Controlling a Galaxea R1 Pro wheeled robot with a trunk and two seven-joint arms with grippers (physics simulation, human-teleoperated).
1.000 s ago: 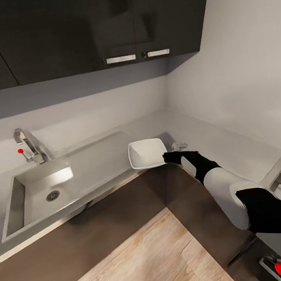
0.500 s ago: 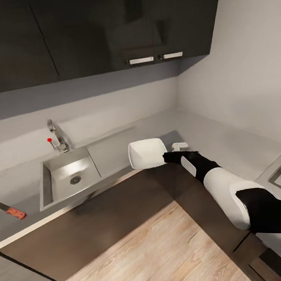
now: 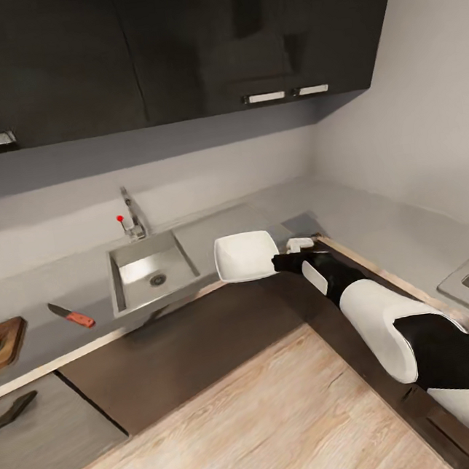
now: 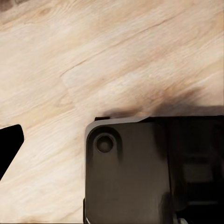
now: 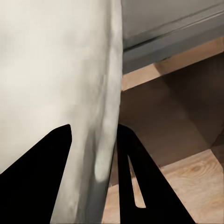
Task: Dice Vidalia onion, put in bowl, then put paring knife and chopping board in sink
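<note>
My right gripper (image 3: 280, 262) is clamped on the rim of the white bowl (image 3: 246, 256), carrying it in the air above the floor near the countertop (image 3: 381, 235) corner. The sink (image 3: 153, 272) looks empty. The paring knife (image 3: 72, 315) and chopping board (image 3: 0, 344) lie on the counter beyond it. I judge dicing not yet done. My left gripper's state I cannot tell.
</note>
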